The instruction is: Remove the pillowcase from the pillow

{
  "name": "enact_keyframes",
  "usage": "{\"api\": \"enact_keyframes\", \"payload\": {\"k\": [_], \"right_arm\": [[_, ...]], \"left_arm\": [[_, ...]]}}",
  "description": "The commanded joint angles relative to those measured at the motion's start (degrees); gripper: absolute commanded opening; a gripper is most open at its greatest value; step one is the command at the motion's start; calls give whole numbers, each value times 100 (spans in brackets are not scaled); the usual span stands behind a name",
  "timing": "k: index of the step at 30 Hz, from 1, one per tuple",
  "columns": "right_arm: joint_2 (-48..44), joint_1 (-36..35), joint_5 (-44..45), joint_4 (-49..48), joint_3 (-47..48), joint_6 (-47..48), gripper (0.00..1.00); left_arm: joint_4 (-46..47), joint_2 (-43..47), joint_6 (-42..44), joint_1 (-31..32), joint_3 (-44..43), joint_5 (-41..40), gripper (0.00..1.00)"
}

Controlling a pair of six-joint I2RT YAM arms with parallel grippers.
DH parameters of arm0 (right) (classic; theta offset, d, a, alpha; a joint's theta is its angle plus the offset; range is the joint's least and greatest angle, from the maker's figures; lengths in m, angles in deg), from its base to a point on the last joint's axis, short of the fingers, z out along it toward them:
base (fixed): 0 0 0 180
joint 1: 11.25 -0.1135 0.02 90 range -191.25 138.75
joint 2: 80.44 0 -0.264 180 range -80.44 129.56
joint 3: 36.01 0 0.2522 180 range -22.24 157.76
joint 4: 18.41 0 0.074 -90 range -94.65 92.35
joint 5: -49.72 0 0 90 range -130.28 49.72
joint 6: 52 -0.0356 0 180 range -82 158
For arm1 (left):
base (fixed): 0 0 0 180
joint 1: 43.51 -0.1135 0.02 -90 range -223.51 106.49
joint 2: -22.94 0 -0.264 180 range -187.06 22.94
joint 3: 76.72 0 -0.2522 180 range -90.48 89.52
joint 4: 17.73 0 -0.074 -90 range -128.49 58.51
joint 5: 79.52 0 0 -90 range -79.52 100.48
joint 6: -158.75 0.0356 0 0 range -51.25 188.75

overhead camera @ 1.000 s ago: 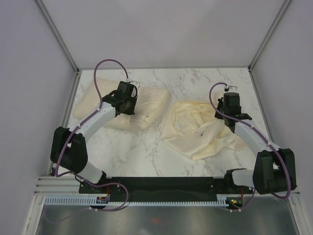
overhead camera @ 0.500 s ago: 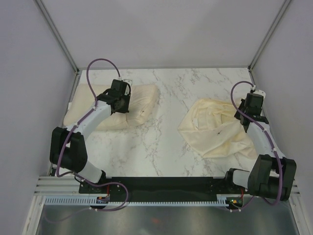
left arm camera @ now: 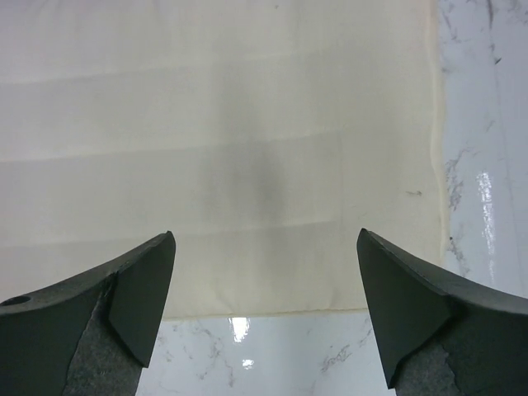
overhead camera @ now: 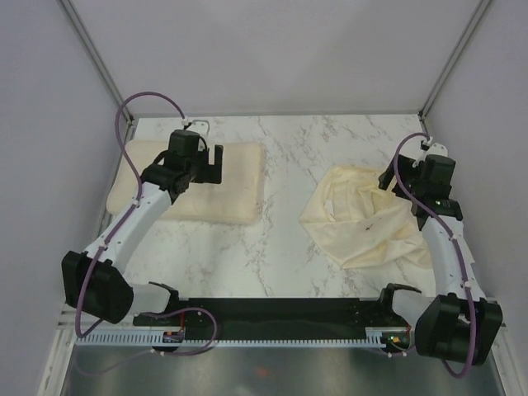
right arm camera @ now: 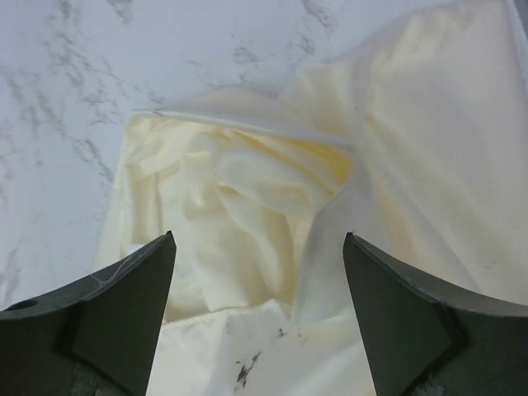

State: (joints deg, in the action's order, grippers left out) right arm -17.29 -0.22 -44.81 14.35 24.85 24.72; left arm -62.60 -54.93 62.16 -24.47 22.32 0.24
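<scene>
- Now the pillow [overhead camera: 235, 188] lies bare at the far left of the marble table [overhead camera: 247, 247], with open room past its straight right edge.
- The pillowcase [overhead camera: 363, 227] lies crumpled at the right, well apart.
- The left gripper [left arm camera: 264, 239] hangs spread over the pillow.
- The right gripper [right arm camera: 258, 237] hangs spread over the pillowcase.
- Pale walls [overhead camera: 272, 49] enclose the table.

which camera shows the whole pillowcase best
Top external: the whole pillowcase lies crumpled, apart from the pillow. Right wrist shows only its folds close up, with the edges cut off. Left wrist shows only the pillow.
</scene>
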Motion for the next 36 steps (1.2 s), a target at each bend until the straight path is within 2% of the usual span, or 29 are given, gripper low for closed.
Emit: {"api": "enact_keyframes", "payload": {"k": [1,8,12,22,36], "right_arm": [[-549,-57,-1126,60,336,97,91],[-1489,-259,-1901,-195,231,62,93],[-1701,-268,-1893,-309,-15,89,94],[-1736,-277,-1841,-345,-112,141,94],[-1693,-285,-1770,-327,-112,185,94]], "left_arm": [[325,612,-106,-15,-171,171,98],[816,1702,0,-15,49,689,99],[1142,2081,-53,-15,304,260,100],[1591,2556,96,-15,725,-154,100],[1617,2496,96,-15,761,-110,100]]}}
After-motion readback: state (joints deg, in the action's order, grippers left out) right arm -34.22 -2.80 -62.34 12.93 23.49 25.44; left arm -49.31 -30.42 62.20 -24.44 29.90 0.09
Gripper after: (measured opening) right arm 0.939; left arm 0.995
